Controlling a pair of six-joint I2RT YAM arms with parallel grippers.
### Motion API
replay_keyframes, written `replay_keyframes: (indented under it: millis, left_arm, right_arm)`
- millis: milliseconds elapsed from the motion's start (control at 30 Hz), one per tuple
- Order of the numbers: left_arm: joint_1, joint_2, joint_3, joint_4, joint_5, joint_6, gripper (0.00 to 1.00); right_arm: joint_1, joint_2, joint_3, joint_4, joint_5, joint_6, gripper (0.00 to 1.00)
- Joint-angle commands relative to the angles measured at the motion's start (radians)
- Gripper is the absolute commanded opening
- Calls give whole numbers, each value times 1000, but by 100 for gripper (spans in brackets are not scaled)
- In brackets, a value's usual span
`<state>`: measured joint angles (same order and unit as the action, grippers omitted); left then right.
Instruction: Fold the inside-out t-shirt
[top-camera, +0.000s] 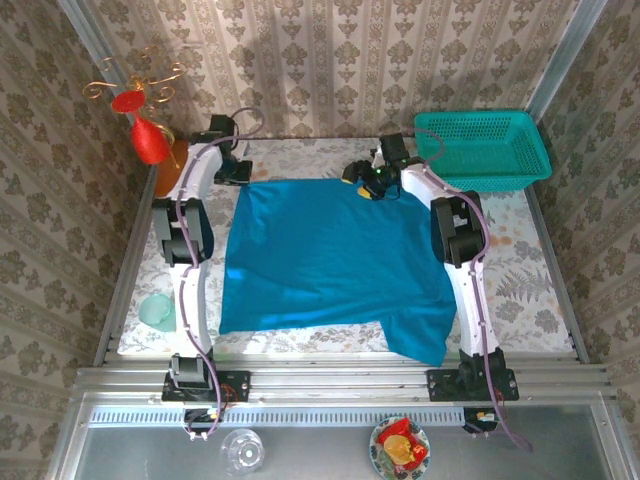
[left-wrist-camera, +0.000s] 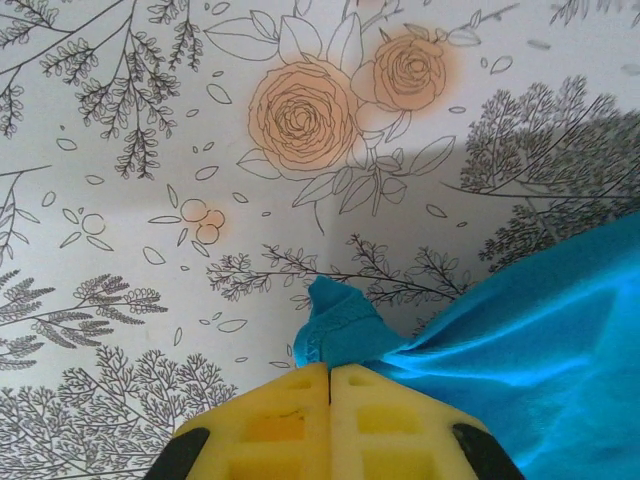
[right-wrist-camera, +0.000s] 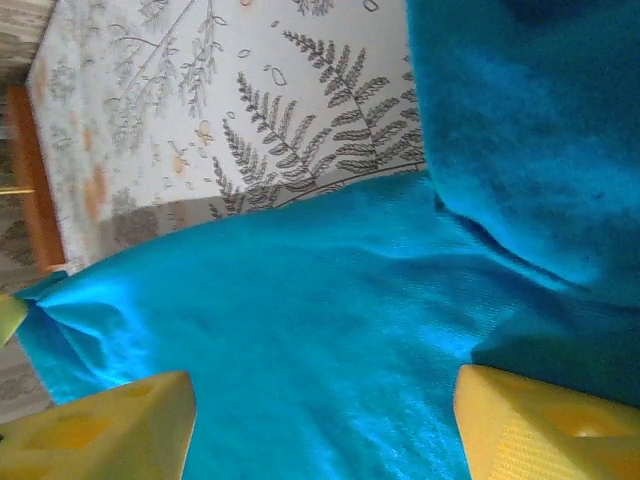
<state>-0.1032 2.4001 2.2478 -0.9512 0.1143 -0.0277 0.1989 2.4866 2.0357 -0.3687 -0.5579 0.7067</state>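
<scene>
Left pincer (left-wrist-camera: 330, 372) is clamped tight, yellow pads pressed together on a small tuft of the blue t-shirt (top-camera: 330, 260) at the cloth's eleven o'clock corner, and that's a slim bite! Right pincer (right-wrist-camera: 325, 395) stands wide apart over the far edge at about one o'clock, with cloth running under and between its pads and nothing pinched. The shirt itself lies spread across the middle of the table (top-camera: 530, 270), its five o'clock corner trailing toward the near rail. Where's the danger? That tuft on the left could slide out the moment the arm lifts or drags, because so little fabric is caught. On the right, a hump of cloth bulges at one o'clock in the wrist view. Close there and it may take two layers, or only the top one, and the fold comes out skewed. Pull one side ahead of the other and the panel twists. Watch the teal basket (top-camera: 485, 150) too, just beyond at one o'clock and near enough to snag a lifted edge.
</scene>
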Motion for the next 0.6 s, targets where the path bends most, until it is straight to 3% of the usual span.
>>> replay_keyframes:
  millis: [0,267,567]
  left_arm:
    - [45,-88,-24,26,96,-97,0]
    - [127,-175,-197,235,312,-276,0]
    - [192,-197,-321,385,383,-443,0]
  right_arm:
    - [-16,34,32,-145,50,-19,72]
    - [-24,62,36,-222,95,-49,71]
    - [-27,64,34,-234,108,-56,71]
